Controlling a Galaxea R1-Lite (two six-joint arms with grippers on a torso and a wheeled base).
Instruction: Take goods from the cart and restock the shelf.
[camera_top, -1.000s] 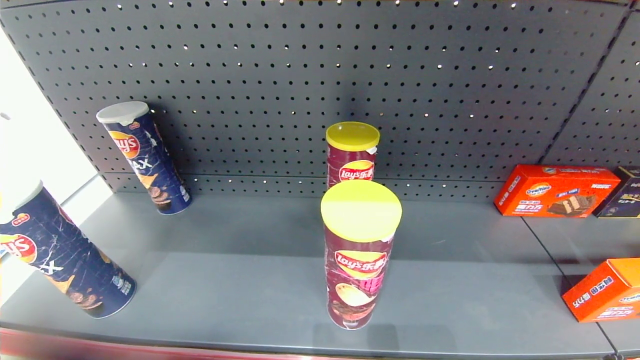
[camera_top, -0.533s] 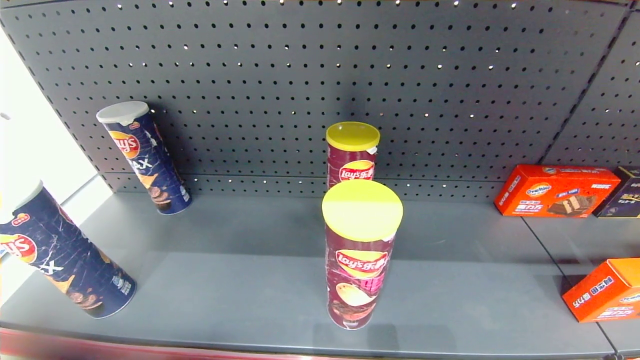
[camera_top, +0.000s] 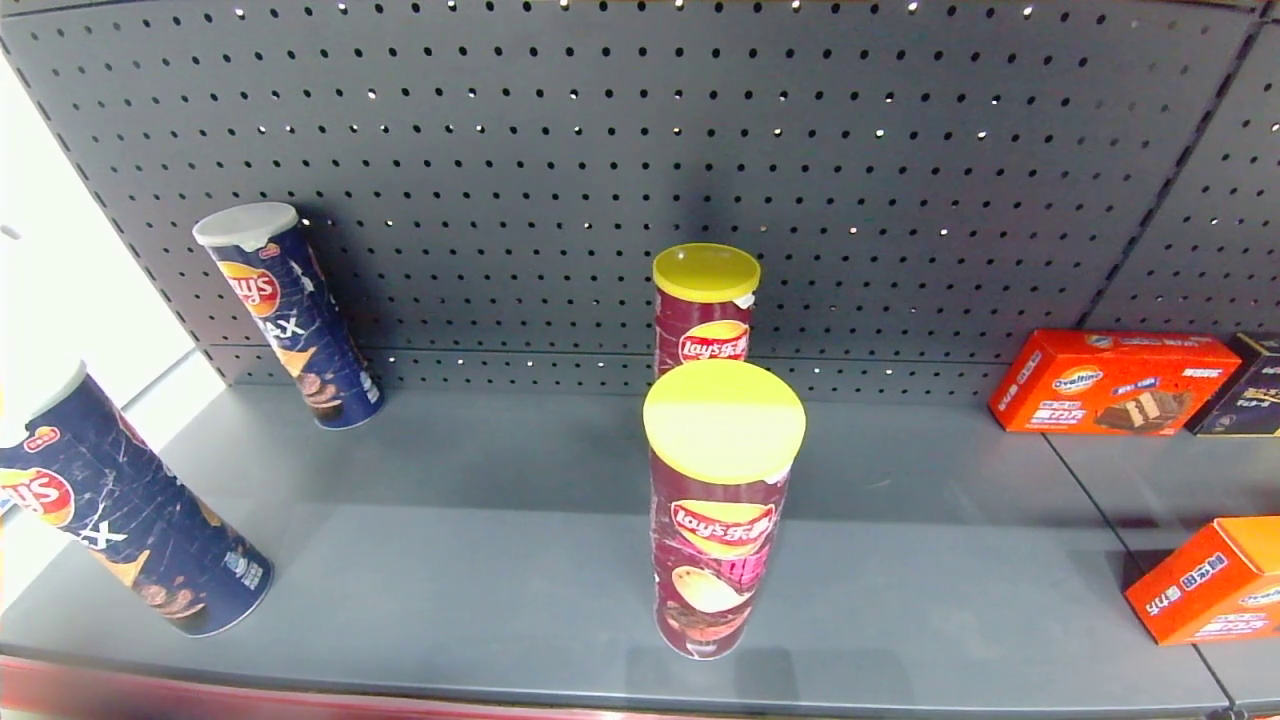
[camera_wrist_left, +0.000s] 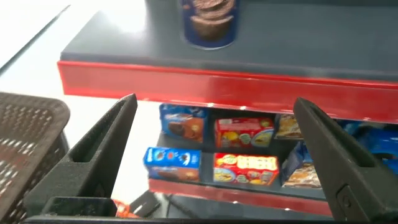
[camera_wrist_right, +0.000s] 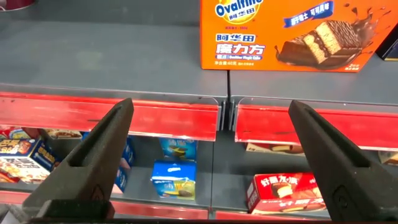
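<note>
Behind the plain grey shelf (camera_top: 480, 540) with its red front strip (camera_wrist_left: 217, 87), a dark grey pegboard (camera_top: 600, 150) is dotted with small holes. The near maroon can (camera_top: 715, 560) and far maroon can (camera_top: 700, 335) are topped in yellow. The far navy can (camera_top: 295, 330) and near navy can (camera_top: 130, 520) are veined white and capped pale grey, while the far orange box (camera_top: 1110, 382) and near orange box (camera_top: 1205, 580) are lettered in white.

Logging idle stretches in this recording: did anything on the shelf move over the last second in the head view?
Nothing visibly changed: the front maroon can, the rear maroon can, the navy cans and the orange boxes stand where they were.
</note>
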